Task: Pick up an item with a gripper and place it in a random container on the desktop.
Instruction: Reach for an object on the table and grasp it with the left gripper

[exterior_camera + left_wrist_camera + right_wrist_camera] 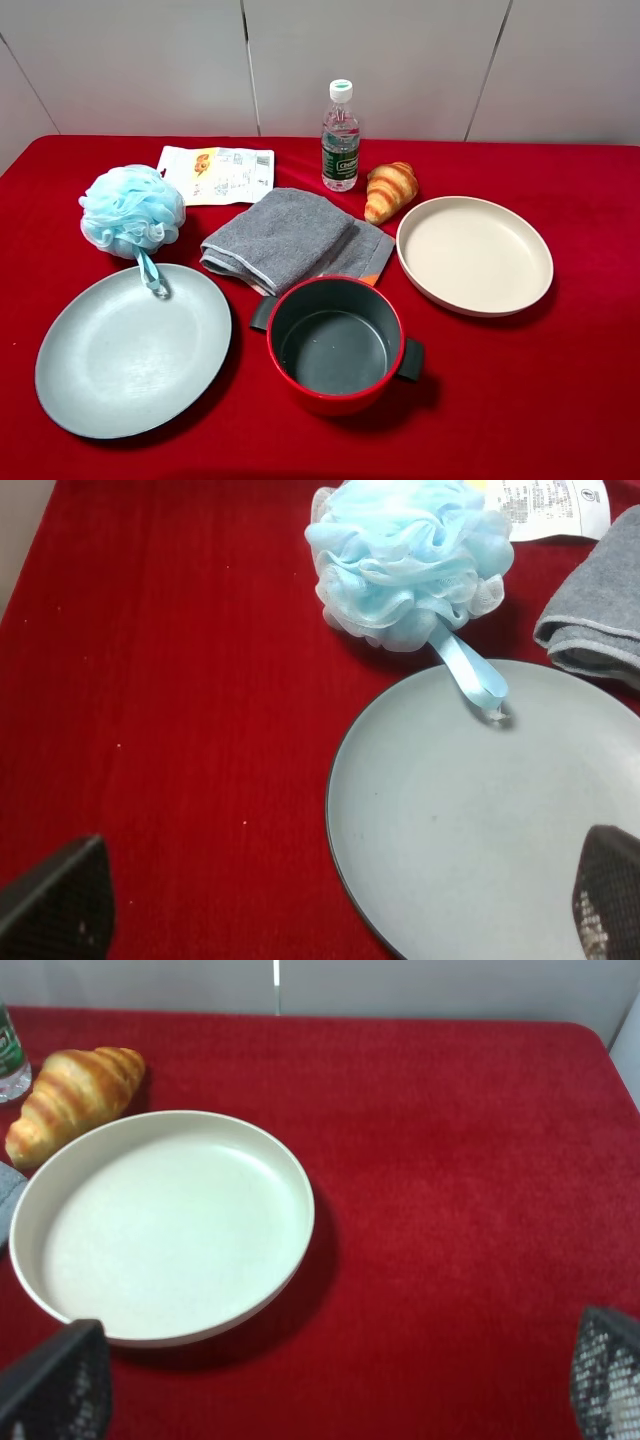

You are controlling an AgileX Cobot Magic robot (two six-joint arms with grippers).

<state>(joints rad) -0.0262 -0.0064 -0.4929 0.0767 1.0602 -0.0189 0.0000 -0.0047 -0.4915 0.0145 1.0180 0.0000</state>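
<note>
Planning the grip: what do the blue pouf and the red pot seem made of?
Blue pouf: soft synthetic-looking mesh, matte, shown by ruffled, slightly see-through folds; shiny ribbon loop. Red pot: likely coated metal, smooth red outside with a sheen, matte dark grey inside; metal is a guess.

The desktop [560, 400], covered in red cloth, carries eight things. At the back stand a water bottle [340, 140] and, beside it, a croissant [389, 190], with a printed leaflet [220, 173] lying flat to the left. A grey folded towel [285, 235] lies in the middle, the red pot [335, 400] just in front of it, its handle perhaps touching the towel's edge. The light-blue pouf [131, 210] sits at the left, its ribbon loop trailing onto the grey-blue plate [110, 370]. The cream dish [475, 255] lies at the right, near the croissant
</note>
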